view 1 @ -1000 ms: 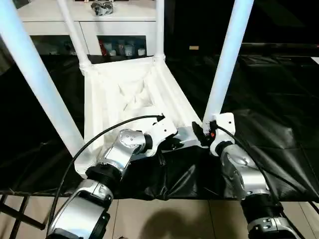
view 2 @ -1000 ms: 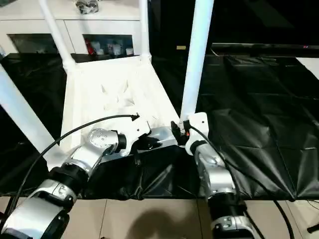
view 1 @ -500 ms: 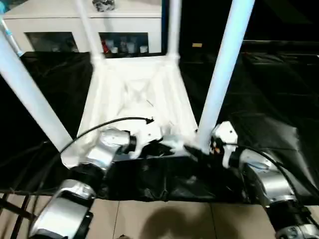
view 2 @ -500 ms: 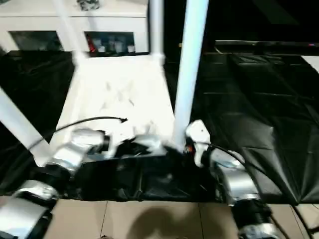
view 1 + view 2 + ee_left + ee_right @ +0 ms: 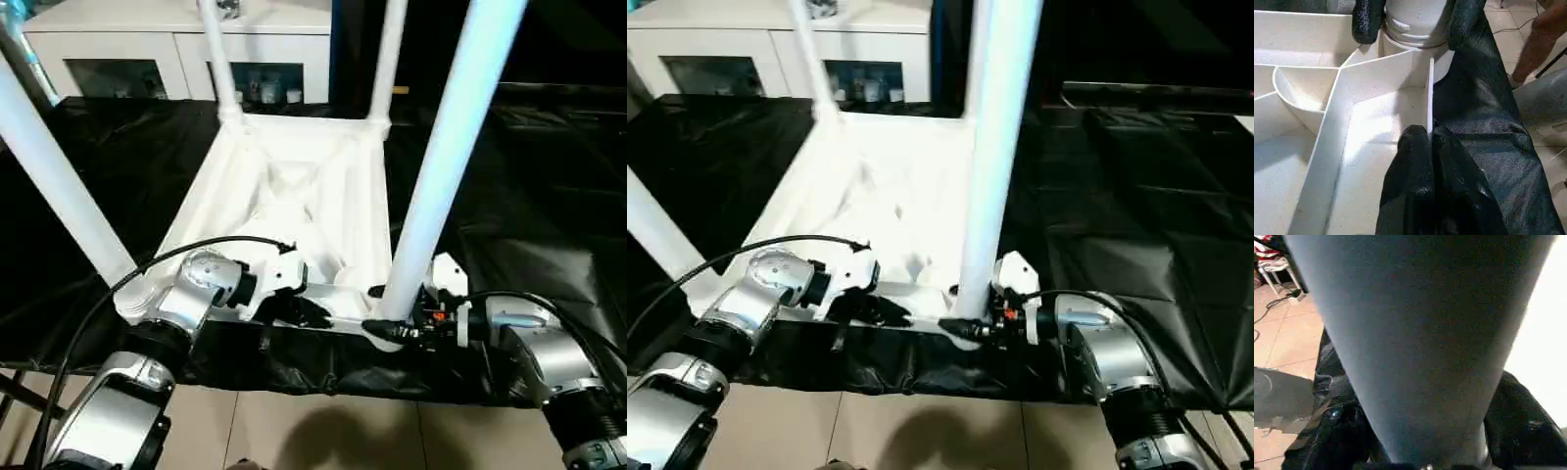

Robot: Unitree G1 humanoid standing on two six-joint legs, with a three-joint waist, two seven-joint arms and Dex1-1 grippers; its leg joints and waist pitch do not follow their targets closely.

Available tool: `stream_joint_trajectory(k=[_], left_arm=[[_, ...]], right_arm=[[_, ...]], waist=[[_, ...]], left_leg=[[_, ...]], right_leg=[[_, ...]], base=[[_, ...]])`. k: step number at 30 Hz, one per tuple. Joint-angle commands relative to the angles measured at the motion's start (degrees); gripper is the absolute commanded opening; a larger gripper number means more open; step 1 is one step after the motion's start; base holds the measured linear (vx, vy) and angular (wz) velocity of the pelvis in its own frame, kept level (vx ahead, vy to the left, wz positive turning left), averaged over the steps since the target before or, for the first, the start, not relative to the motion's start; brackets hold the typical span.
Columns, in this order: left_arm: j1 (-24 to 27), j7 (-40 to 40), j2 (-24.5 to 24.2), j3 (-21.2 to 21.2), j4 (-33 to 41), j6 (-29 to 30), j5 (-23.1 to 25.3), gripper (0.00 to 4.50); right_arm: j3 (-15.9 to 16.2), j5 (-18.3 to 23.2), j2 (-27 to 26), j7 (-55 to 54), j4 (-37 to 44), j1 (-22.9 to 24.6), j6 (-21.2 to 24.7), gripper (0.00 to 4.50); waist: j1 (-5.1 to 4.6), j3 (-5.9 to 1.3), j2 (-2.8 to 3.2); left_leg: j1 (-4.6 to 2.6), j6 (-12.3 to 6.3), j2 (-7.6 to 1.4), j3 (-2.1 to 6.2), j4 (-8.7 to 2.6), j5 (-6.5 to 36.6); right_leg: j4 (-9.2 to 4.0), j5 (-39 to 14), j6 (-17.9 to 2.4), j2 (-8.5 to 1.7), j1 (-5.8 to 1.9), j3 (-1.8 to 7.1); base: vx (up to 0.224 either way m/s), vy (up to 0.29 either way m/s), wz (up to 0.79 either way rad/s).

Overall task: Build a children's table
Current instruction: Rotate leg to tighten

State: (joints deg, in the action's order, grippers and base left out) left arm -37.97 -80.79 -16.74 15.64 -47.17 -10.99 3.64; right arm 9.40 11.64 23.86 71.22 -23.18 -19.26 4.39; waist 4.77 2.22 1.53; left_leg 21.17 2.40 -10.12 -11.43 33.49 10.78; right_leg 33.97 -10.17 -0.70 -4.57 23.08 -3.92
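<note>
The tabletop lies upside down on the black-covered table. The left end effector pinches its rim closed; the right end effector straddles the near leg, apparently seating it. Next: press it home.

The right gripper has swung round from beside the near right leg to reach in sideways, its fingers now straddling the leg's flared foot. The left gripper has shifted together with the tabletop, pinching its near rim.
</note>
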Motion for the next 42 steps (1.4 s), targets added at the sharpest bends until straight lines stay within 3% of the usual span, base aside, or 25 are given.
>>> stream_joint_trajectory(k=[1, 5, 8, 12, 13, 15, 19, 22, 25, 26, 28, 30, 38, 42], left_arm=[[-0.3, 0.6, 0.2, 0.2, -0.7, -0.2, -0.5, 0.00], [-0.5, 1.8, 0.4, -0.1, -1.1, -0.1, -0.5, 0.00], [-1.0, 7.0, 1.5, -0.9, -2.0, 0.9, 0.3, 0.00], [-1.6, 14.5, 4.0, -1.9, -2.0, 3.9, 1.1, 0.00], [-1.6, 16.8, 4.9, -2.0, -1.9, 4.8, 1.5, 0.00], [-1.6, 20.5, 6.7, -2.1, -1.6, 5.8, 2.1, 0.00], [-0.5, 25.2, 12.3, -1.0, 0.1, 9.3, 2.4, 0.00], [-0.1, 29.3, 16.6, -0.1, 0.5, 11.5, 3.0, 0.00], [0.0, 29.7, 17.4, 0.1, 0.7, 11.4, 3.0, 0.00], [0.1, 29.4, 17.2, 0.0, 1.2, 11.5, 2.9, 0.00], [0.1, 29.1, 16.6, 0.0, 1.4, 11.3, 3.0, 0.00], [-0.2, 28.1, 14.7, -0.8, 1.4, 10.8, 3.0, 0.00], [-0.4, 20.9, 9.1, -1.9, 1.0, 7.1, 1.8, 0.00], [-0.6, 18.7, 7.4, -1.7, 0.6, 6.0, 1.8, 0.00]], right_arm=[[2.8, 0.9, -1.0, 2.8, 1.6, -0.3, -0.2, 2.63], [2.8, 1.3, -1.6, 1.9, 2.2, 0.5, 0.4, 2.59], [1.1, 0.2, -4.2, -4.8, 2.3, 1.8, -0.1, 2.58], [-1.6, -4.4, -8.7, -20.2, -0.8, 2.0, -0.6, 2.58], [-2.3, -5.3, -9.9, -24.1, -1.5, 1.9, -0.5, 2.57], [-3.4, -6.0, -12.2, -29.5, -2.5, 1.8, -0.1, 2.57], [-4.8, -8.8, -17.6, -43.2, -6.0, -0.4, 2.7, 2.57], [-5.0, -11.1, -21.6, -52.1, -9.1, -3.0, 2.0, 2.57], [-4.3, -11.7, -22.7, -52.7, -8.9, -3.3, 1.2, 2.57], [-4.2, -11.9, -23.0, -52.7, -8.6, -3.4, 0.4, 3.13], [-4.5, -11.3, -22.9, -52.2, -8.4, -3.4, 0.2, 3.13], [-4.7, -10.2, -21.0, -49.1, -7.5, -3.2, -0.7, 3.46], [-1.4, -6.3, -11.2, -28.2, -2.4, -0.9, -3.6, 3.60], [-0.4, -4.2, -8.0, -20.2, 0.4, 0.6, -3.1, 3.60]], waist=[[0.01, -3.12, -0.76], [0.06, -3.16, -0.70], [0.03, -2.92, -0.70], [-1.10, -2.54, -0.76], [-1.31, -2.50, -0.74], [-2.09, -2.41, -0.69], [-2.77, -2.32, -0.90], [-3.22, -2.38, -0.80], [-3.08, -2.64, -0.69], [-3.06, -2.73, -0.70], [-3.00, -2.78, -0.70], [-2.91, -2.90, -0.81], [-2.44, -3.29, -0.91], [-2.20, -3.43, -0.78]], left_leg=[[-0.56, -5.13, -3.67, 1.39, -3.71, 11.3], [-0.59, -4.88, -3.70, 1.41, -3.76, 11.3], [-0.67, -4.27, -3.65, 1.37, -3.89, 12.5], [-1.01, -1.13, -3.33, 1.93, -4.43, 16.9], [-1.08, -1.05, -3.31, 2.00, -4.46, 17.5], [-1.19, -0.63, -3.29, 2.06, -4.53, 18.8], [-1.02, -1.02, -3.08, 2.15, -4.65, 18.9], [-1.06, -1.24, -2.96, 2.22, -4.57, 18.7], [-1.01, -2.19, -3.03, 2.03, -4.59, 17.2], [-0.83, -2.76, -2.97, 1.93, -4.56, 16.5], [-0.67, -3.46, -2.96, 1.85, -4.51, 15.6], [-0.68, -4.10, -2.93, 1.69, -4.34, 14.6], [-0.18, -6.95, -3.02, 1.52, -3.81, 11.3], [-0.22, -7.92, -3.35, 1.46, -3.66, 9.1]], right_leg=[[-4.04, -12.8, -13.6, -4.45, -2.83, 2.69], [-3.94, -12.2, -13.7, -4.42, -2.82, 2.67], [-4.27, -14.2, -13.2, -4.47, -2.64, 2.74], [-5.38, -25.2, -9.9, -4.67, -2.28, 2.67], [-5.60, -26.5, -9.5, -4.67, -2.16, 2.66], [-5.92, -27.9, -8.9, -4.54, -1.85, 2.70], [-6.19, -29.3, -8.1, -4.50, -1.87, 2.65], [-6.52, -30.5, -7.3, -4.56, -1.80, 2.54], [-6.34, -26.6, -7.7, -4.41, -1.91, 2.69], [-6.11, -24.5, -8.1, -4.33, -2.05, 2.76], [-5.89, -22.7, -8.6, -4.36, -2.22, 2.78], [-5.79, -21.7, -9.0, -4.42, -2.30, 2.81], [-5.06, -15.9, -10.4, -4.36, -2.97, 2.71], [-4.39, -10.8, -12.7, -4.17, -2.98, 2.48]], base=[[0.000, 0.000, 0.00], [0.000, 0.000, 0.00], [0.000, 0.000, 0.00], [0.000, 0.000, 0.00], [0.000, 0.000, 0.00], [0.000, 0.000, 0.00], [0.000, 0.000, 0.00], [0.000, 0.000, 0.00], [0.000, 0.000, 0.00], [0.000, 0.000, 0.00], [0.000, 0.000, 0.00], [0.000, 0.000, 0.00], [0.000, 0.000, 0.00], [0.000, 0.000, 0.00]])
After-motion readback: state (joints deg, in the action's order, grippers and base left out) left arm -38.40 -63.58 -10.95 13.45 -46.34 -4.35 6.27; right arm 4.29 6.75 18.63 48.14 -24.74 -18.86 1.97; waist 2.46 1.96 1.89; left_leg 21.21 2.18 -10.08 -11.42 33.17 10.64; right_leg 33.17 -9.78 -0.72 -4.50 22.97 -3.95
